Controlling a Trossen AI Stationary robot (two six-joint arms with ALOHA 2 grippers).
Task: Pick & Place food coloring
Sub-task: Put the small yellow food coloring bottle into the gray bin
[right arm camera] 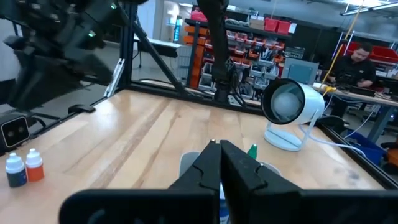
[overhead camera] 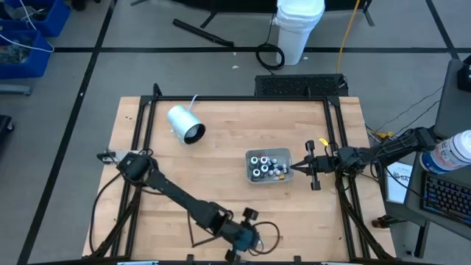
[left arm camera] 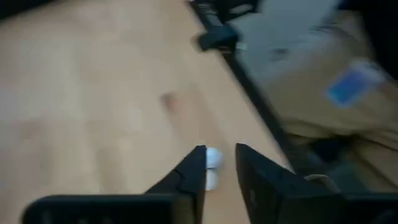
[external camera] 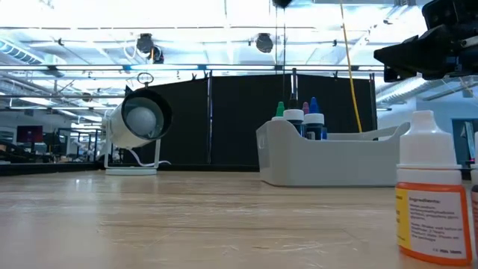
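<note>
A grey tray right of the table's middle holds several food coloring bottles with white caps. Two more bottles, one orange and one blue, stand upright on the wood by the near edge. The orange one looms close in the low view. My left gripper hangs open above them at the near edge, with their white caps showing in the narrow gap between its fingers, untouched. My right gripper is shut and hovers level at the tray's right side.
A big white cylinder on a small stand, with a cable, stands at the far left. Black frame rails run along the table's sides. Bare wood lies between the tray and the near edge. A person sits in the room beyond.
</note>
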